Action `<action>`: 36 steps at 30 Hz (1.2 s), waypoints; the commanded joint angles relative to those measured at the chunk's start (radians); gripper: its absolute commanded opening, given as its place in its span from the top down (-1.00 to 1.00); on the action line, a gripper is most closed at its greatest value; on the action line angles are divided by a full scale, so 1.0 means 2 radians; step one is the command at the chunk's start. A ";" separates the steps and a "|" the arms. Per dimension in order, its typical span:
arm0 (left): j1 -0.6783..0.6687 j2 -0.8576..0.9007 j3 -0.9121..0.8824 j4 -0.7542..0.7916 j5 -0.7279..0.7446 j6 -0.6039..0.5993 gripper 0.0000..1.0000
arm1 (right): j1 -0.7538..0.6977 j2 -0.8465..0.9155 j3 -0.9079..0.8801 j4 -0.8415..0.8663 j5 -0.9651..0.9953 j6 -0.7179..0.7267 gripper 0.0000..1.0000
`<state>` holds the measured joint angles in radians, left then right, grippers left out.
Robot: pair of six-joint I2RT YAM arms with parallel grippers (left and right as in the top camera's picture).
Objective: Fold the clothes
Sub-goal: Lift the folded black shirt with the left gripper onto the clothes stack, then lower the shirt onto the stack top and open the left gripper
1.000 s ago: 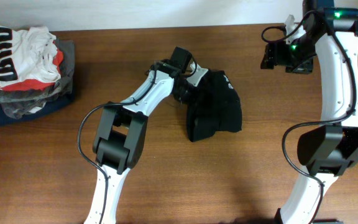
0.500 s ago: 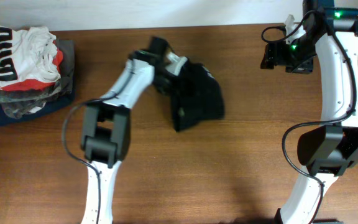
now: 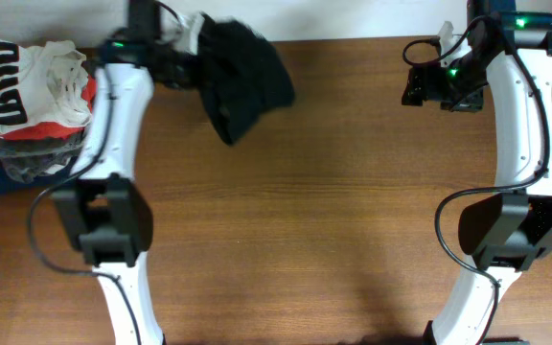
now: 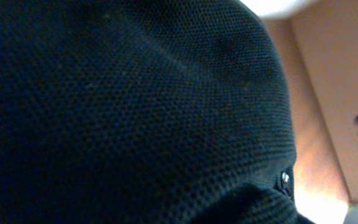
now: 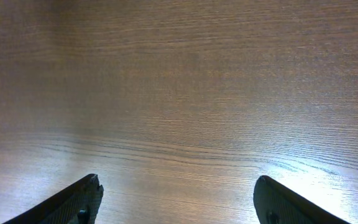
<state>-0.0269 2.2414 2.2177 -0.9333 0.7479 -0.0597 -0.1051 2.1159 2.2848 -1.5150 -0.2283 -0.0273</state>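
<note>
Bunched black T-shirt (image 3: 245, 79) at far edge of counter (image 3: 333, 220), against left end effector (image 3: 188, 46)
Could slip off that edge or land crumpled on the garment pile (image 3: 36, 105) nearby if the hold is loose. Blankets the left wrist view, so cannot tell jaw opening or whether fabric is pinched; sits just right of it. Leaves the right end effector (image 5: 177, 183) gaping, empty, well away.

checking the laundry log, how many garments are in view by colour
black T-shirt: 1
white printed garment: 1
red garment: 1
grey garment: 1
navy garment: 1
total: 5
</note>
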 commanded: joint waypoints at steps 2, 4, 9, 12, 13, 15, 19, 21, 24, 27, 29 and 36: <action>0.071 -0.048 0.023 0.016 0.003 -0.032 0.99 | 0.000 -0.007 0.001 0.000 0.002 -0.002 -0.65; 0.098 -0.051 0.023 0.025 0.004 -0.049 0.99 | 0.000 -0.007 0.001 0.000 0.002 -0.001 -0.65; 0.163 -0.052 0.023 0.043 0.003 -0.082 0.99 | 0.000 -0.007 0.001 0.000 0.002 -0.001 -0.65; 0.195 -0.052 0.023 0.046 0.002 -0.082 0.99 | 0.000 -0.007 0.001 -0.001 0.002 -0.001 -0.65; 0.206 -0.052 0.023 0.046 0.002 -0.082 0.99 | 0.000 -0.007 0.001 -0.002 0.002 -0.001 -0.65; 0.225 -0.052 0.023 0.048 0.002 -0.082 0.99 | 0.000 -0.007 0.001 -0.004 0.002 -0.001 -0.66; 0.258 -0.052 0.023 0.052 -0.010 -0.096 0.99 | 0.000 -0.007 0.001 -0.006 0.002 -0.001 -0.65; 0.269 -0.051 0.021 0.054 -0.036 -0.126 0.99 | 0.000 -0.007 0.001 -0.006 0.000 -0.001 -0.66; 0.275 -0.050 0.020 0.066 -0.079 -0.176 0.99 | 0.000 -0.006 0.001 -0.006 -0.004 -0.001 -0.65; 0.278 -0.050 0.020 0.096 -0.124 -0.227 0.99 | 0.001 -0.005 0.001 -0.010 -0.008 -0.001 -0.65; 0.280 -0.050 0.020 0.114 -0.149 -0.271 0.99 | 0.001 -0.003 0.001 -0.016 -0.012 -0.001 -0.66; 0.281 -0.024 0.020 0.157 -0.174 -0.376 0.99 | 0.001 0.008 0.001 -0.035 -0.013 -0.001 -0.65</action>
<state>0.5316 2.1719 2.2406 -0.6445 0.4278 -0.6830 -0.1051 2.1159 2.2848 -1.5776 -0.2375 -0.0269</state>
